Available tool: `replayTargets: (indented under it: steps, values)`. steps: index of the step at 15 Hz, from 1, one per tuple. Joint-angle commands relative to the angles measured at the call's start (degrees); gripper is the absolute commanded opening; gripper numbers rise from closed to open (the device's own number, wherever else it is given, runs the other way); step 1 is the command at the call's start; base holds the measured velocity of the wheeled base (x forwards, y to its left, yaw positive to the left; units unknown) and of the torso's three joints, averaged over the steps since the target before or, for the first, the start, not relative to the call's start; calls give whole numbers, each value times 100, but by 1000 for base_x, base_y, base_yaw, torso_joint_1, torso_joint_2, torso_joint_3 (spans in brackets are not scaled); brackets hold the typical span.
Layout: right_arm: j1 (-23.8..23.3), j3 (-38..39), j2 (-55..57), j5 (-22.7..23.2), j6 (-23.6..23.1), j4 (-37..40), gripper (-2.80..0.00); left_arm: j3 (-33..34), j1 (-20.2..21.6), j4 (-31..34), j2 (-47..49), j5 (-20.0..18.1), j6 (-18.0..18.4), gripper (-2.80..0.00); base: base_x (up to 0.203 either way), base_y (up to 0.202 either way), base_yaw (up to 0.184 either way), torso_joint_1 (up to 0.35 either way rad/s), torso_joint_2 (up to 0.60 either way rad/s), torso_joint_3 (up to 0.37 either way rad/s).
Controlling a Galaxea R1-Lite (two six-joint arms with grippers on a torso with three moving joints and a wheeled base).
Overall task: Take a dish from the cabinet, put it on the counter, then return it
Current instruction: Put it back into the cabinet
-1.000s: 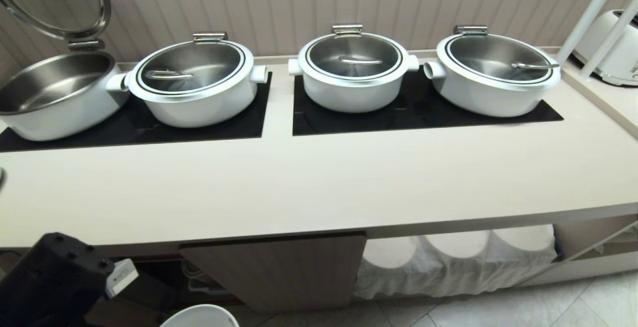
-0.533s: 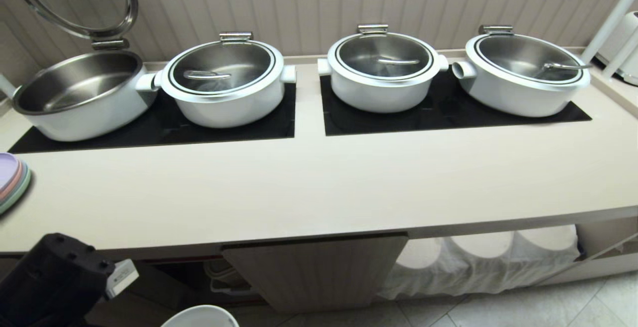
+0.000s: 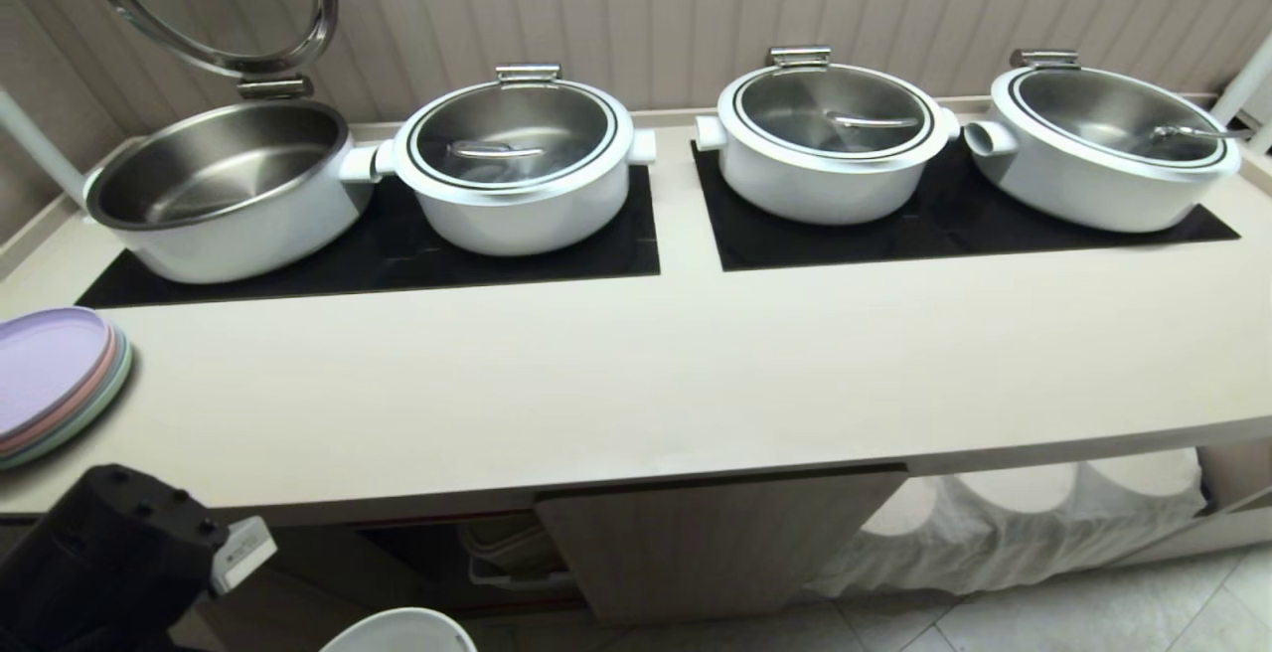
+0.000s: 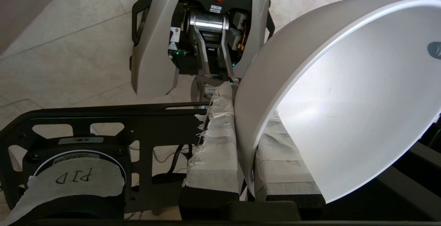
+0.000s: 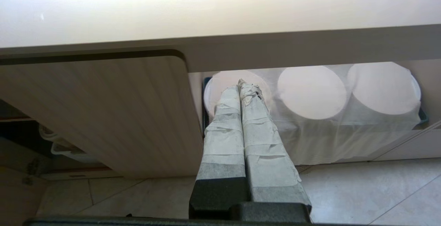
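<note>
a: item one, dish?
b: white bowl, tipped on edge, its rim pinched between the taped fingers of the left end effector, which is clenched on it. in the head view only a sliver of the dish shows at the bottom edge, left of centre, below the front edge of the bench.

a: arm pose?
b: left arm sits low in the lower left corner of the head view, in front of the cabinet. in the wrist view the robot's base shows past the held dish. right end effector: fingers pressed together, holding nothing, aimed toward the white cloth in the niche beside the cabinet door.

a: surroundings?
b: four white pots on two black panels along the back of the bench; far-left pot has its lid raised, the other three are lidded. stack of pastel plates at the left edge of the bench. the door stands open at bottom centre, with the dark cabinet opening left of it and the dish out in front.
</note>
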Motion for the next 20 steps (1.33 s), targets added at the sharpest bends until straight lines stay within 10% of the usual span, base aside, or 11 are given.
replayTargets:
  steps: [1,20]
  values:
    - [9,0,-2,-2,0,-1,-280,-8,0,17,9,-1,-21,-280,0,137,1,2,-1,4]
    - [0,0,-2,-2,0,-1,-280,-25,36,-27,18,7,-3,-280,0,4,0,0,0,0]
